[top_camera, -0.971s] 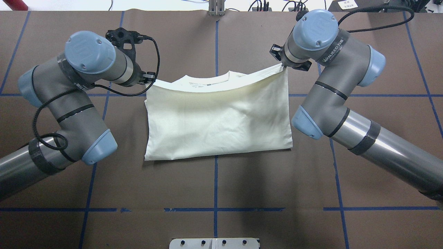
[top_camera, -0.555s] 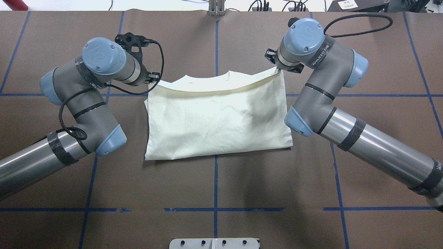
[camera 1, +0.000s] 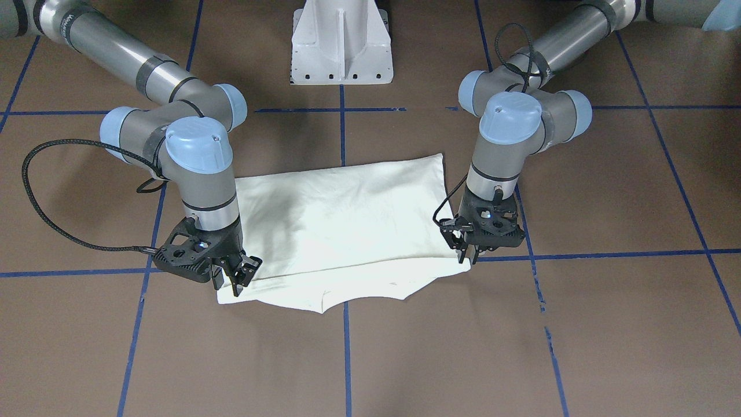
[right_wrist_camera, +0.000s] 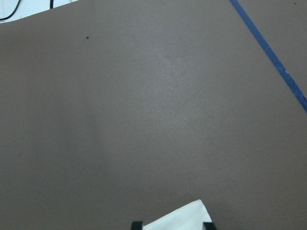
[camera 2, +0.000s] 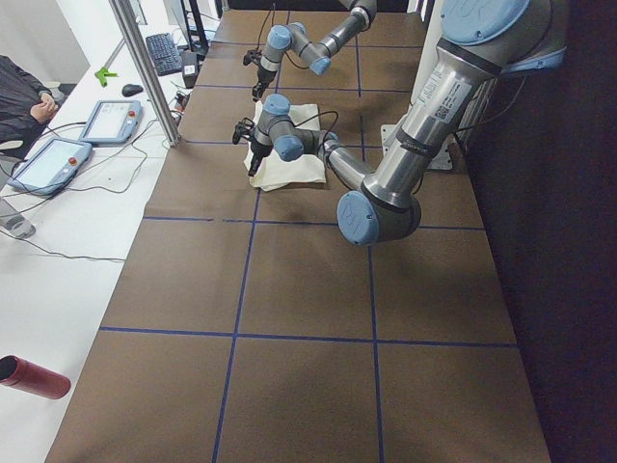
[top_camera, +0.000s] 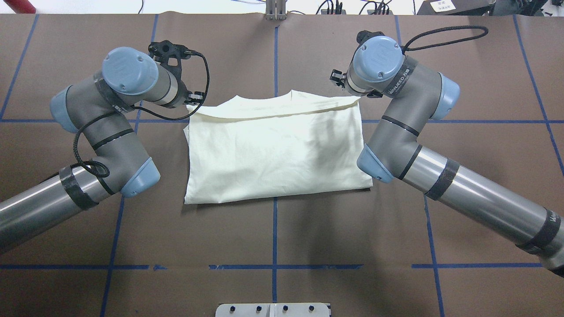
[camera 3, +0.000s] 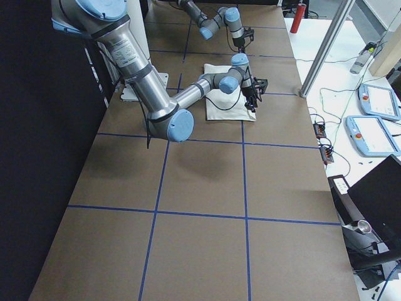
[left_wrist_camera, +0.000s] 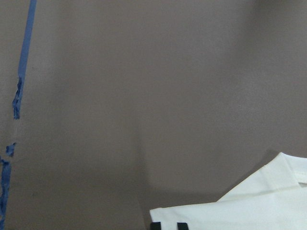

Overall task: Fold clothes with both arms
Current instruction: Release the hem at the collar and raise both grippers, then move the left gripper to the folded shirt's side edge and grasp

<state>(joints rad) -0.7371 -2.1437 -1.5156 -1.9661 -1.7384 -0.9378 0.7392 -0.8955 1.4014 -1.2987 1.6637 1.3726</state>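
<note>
The cream shirt (top_camera: 273,154) lies folded on the brown table, plain reverse up, with its collar edge at the far side; the print is hidden. It also shows in the front view (camera 1: 347,226). My left gripper (top_camera: 192,100) (camera 1: 470,255) is at the shirt's far left corner, its fingertips close together just above the cloth (left_wrist_camera: 249,211). My right gripper (top_camera: 352,93) (camera 1: 234,277) stands over the far right corner with its fingers partly open, the cloth corner (right_wrist_camera: 182,218) lying between them.
The white pedestal base (camera 1: 341,46) stands at the near table edge. Blue tape lines (top_camera: 274,237) cross the table. An operator (camera 2: 24,96), teach pendants (camera 2: 111,121) and a red bottle (camera 2: 34,376) are beside the table.
Both arms have lowered the folded-over far edge onto the shirt; it now lies flat. The right gripper has shifted left and its corner of cloth has dropped onto the table.
</note>
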